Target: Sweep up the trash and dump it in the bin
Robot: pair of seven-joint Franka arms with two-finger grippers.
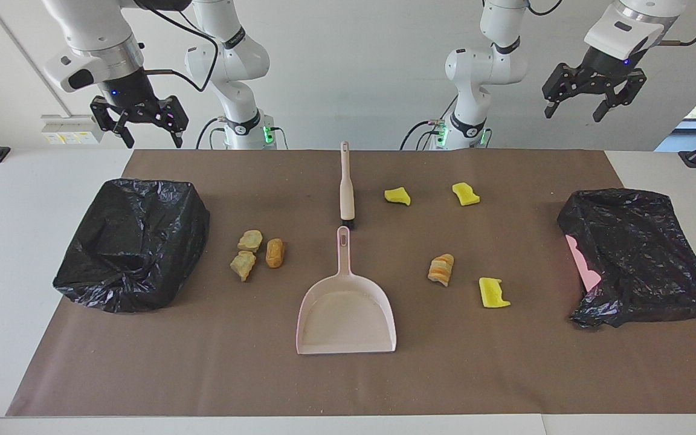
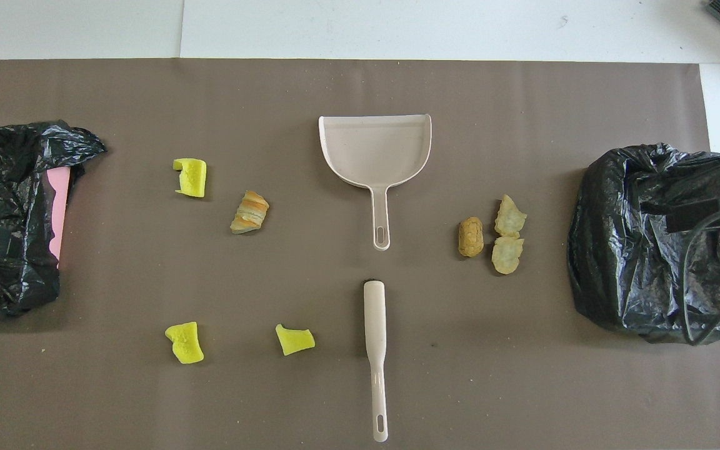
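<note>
From across the table you see both arms raised and nothing picked up. The right gripper hangs with its fingers spread and empty above the table edge by the black-bagged bin at 9 o'clock. The left gripper hangs the same way, open and empty, high over the other bagged bin at 3 o'clock. The dustpan lies mid-mat, the brush at its 12 o'clock. The trash is unswept: three bread lumps at the pan's 10 o'clock, the striped chunk and yellow pieces toward 3.

From overhead, neither gripper shows clearly. The brush sits at the dustpan's 6 o'clock, handles in line. Bread lumps lie at 3, the striped chunk and yellow pieces at 9.

You are at the start; next, I judge, bring one gripper down on each handle.
</note>
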